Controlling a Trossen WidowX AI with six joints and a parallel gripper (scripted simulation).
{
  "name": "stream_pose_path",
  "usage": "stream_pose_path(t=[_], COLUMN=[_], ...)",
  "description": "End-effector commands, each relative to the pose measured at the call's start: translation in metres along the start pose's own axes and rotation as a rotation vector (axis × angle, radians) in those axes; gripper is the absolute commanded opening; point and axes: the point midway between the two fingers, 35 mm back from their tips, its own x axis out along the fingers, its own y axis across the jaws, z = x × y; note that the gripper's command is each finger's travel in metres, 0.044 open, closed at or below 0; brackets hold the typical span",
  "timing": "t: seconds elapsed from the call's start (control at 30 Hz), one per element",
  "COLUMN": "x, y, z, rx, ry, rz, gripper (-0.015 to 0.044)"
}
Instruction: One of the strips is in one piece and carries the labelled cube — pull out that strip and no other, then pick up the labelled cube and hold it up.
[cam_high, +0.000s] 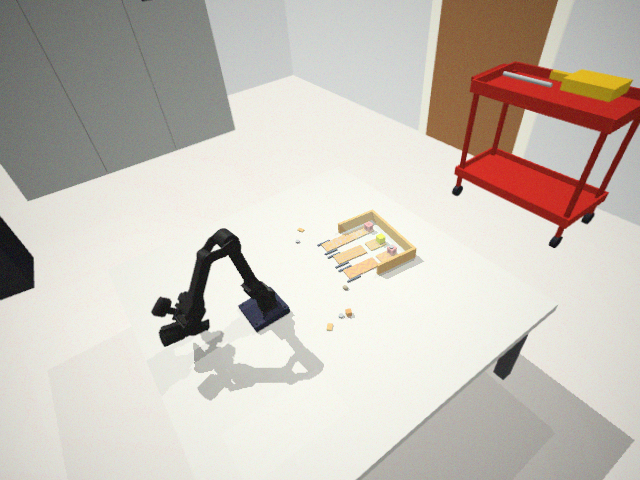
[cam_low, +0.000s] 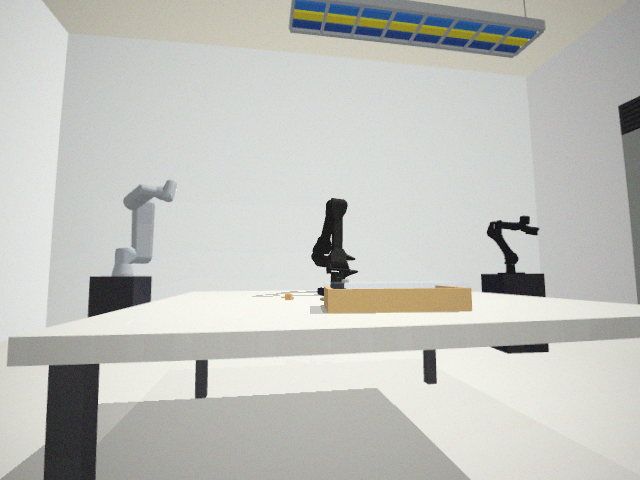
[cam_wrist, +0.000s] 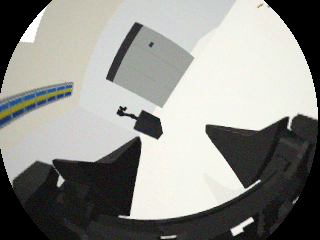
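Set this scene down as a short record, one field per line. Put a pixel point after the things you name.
gripper: open, nothing between its fingers
frame: wooden, open toward the strip handles
unbroken strip (cam_high: 343, 241): one piece, pink cube (cam_high: 368, 226) at its inner end
middle strip (cam_high: 349, 254): gap before the section with the yellow-green cube (cam_high: 381, 238)
third strip (cam_high: 360, 268): split, another pink cube (cam_high: 391, 250) on its inner section
label: unreadable in the top view
loose bits: orange cube (cam_high: 348, 312) (cam_low: 288, 297) outside the frame
task state: no strip pulled out, no cube held
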Motion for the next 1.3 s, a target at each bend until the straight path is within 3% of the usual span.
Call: stream_pose_path(t=[0.0, 0.33, 0.63, 1.0, 1.27], x=[-0.002, -0.126, -0.263, -0.410, -0.474], y=[0.001, 0.016, 0.000, -0.063, -0.131], z=[-0.001, -0.047, -0.044, 0.032, 0.130], rx=[-0.004, -0.265, -0.561, -0.920, -1.130], ry=[0.009, 0.504, 0.945, 1.400, 1.646], rz=[0.002, 0.184, 0.493, 1.054, 1.593], gripper=[0.0400, 0.0400, 0.0400, 0.0400, 0.0400])
